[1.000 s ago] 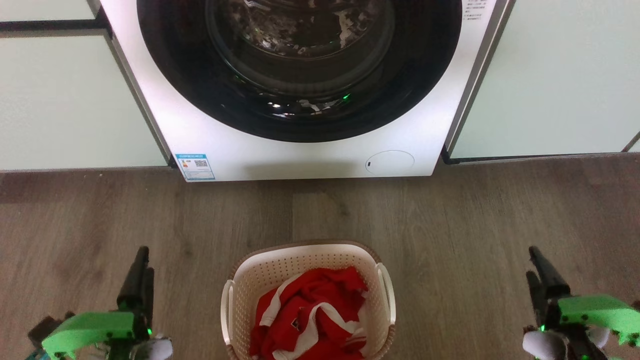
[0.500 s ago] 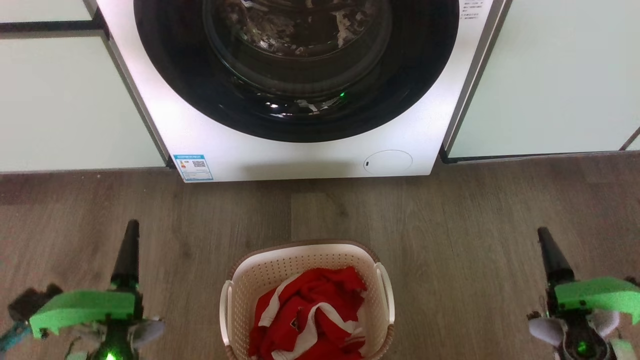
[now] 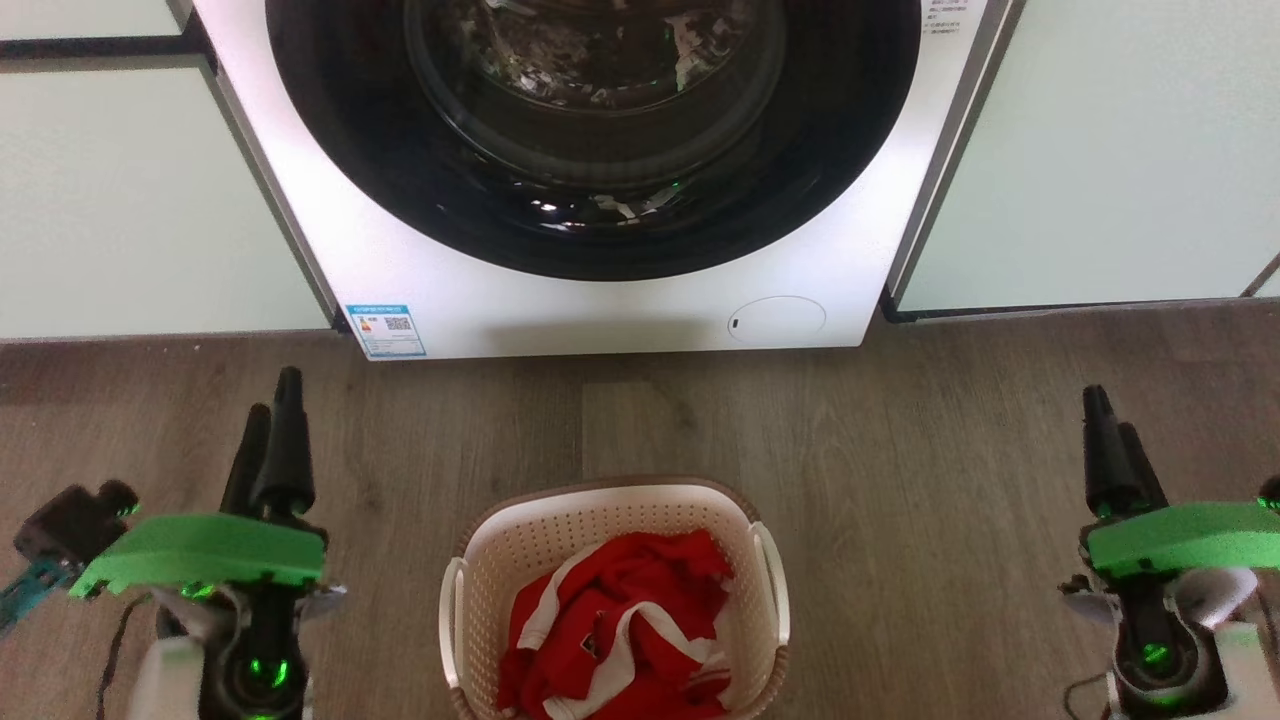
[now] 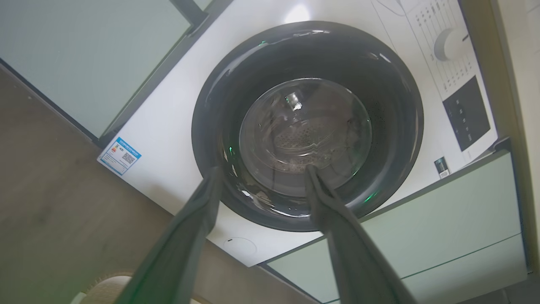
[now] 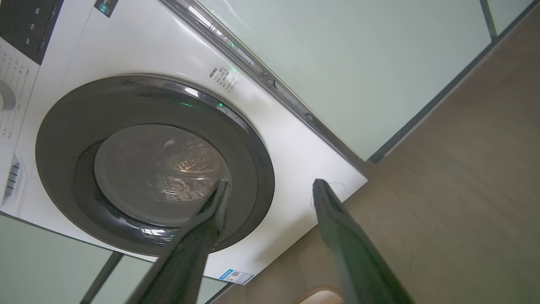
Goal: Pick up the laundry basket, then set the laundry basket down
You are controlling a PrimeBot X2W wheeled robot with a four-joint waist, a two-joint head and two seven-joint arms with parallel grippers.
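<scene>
One cream, perforated plastic laundry basket [image 3: 600,522], rounded-rectangular with a brown rim and two white handles at frame left and right, sits upright on the wood-grain floor [image 3: 900,450] at bottom centre, holding one crumpled red-and-white garment [image 3: 620,630]; cropping hides its long axis. The left gripper [image 3: 275,392] and right gripper [image 3: 1112,410] flank it, well apart, fingers spread, before one white washing machine [image 3: 450,290].

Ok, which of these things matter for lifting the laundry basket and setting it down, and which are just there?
For the job: laundry basket on the floor; left hand and right hand, both open, flanking it.
Just there: red garment in the basket; washing machine; its label sticker; pale green cabinets.
</scene>
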